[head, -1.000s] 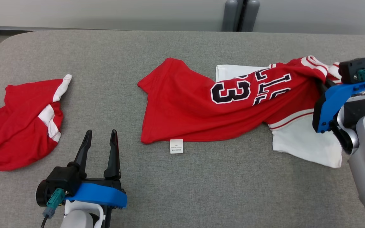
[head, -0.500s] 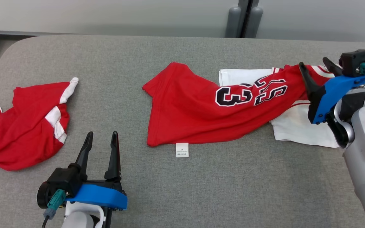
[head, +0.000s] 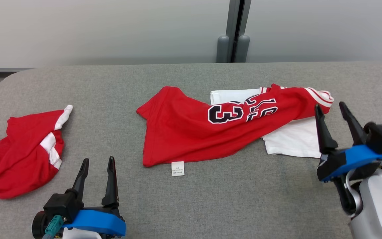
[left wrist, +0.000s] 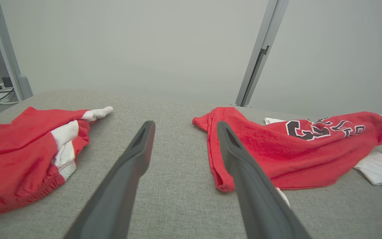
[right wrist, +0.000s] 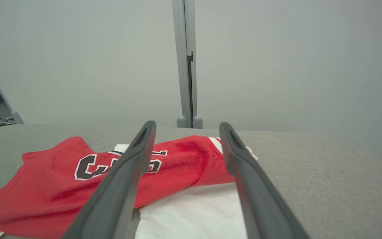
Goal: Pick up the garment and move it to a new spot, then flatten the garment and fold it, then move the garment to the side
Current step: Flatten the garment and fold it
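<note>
Red shorts (head: pixel 18 152): bunched up at the far left of the frame, white trim showing, well apart from the action.
Left gripper (head: pixel 98 160): down at the lower left, fingers spread, nothing between them, parked over the bare grey table (head: pixel 244 205).
Jersey (head: pixel 191 132): centre of the frame, and this was the one to watch! Red, with a big 3 and dark lettering. It ran as a twisted band from a wide hem at centre-left up to a striped end at the upper right. It was rumpled, nowhere near flat.
Care label (head: pixel 177 168): a small white tag poking out below the hem, lying on the table.
White garment (head: pixel 290 141): right of centre, pinned under the jersey's right end, its lower edge sticking out.
Right gripper (head: pixel 329 105): at the right edge, released and empty, jaws apart, tips just beside the striped end. I could not tell whether they touched it.
Stage: by my read the jersey was down at its spot, with flattening not yet done.
Risk one: a low pinch at the striped end could catch the white cloth beneath and drag both along.
Risk two: pulling one end alone could tighten the twist rather than spread it.
Risk three: a fold made over those wrinkles would set crooked.
</note>
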